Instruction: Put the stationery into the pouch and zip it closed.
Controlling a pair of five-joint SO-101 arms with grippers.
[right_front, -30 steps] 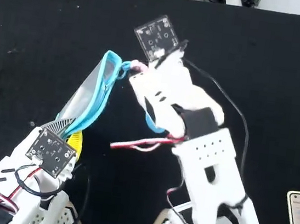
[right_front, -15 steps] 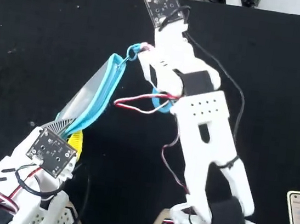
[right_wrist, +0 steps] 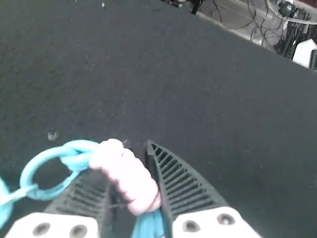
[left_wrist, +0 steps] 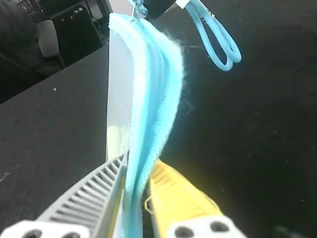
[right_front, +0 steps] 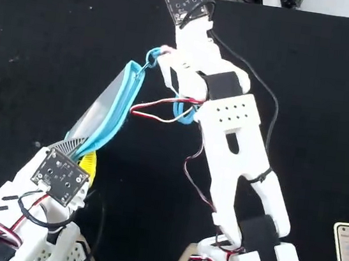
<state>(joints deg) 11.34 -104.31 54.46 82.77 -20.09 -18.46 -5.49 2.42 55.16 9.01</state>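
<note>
My left pincer [left_wrist: 136,198] pinches the near end of the light, floppy grey mesh pouch with sky-blue zip edging [right_front: 110,106], stretched over the black tabletop [right_front: 45,36] to my right pincer [right_wrist: 130,168], pressed onto its soft pink-wrapped zip pull [right_wrist: 124,176], which I judge the surest hold.

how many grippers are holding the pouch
2. The left gripper clamps the near end of the light-blue mesh pouch; the right gripper pinches the pink pull tab at its far end.
</note>
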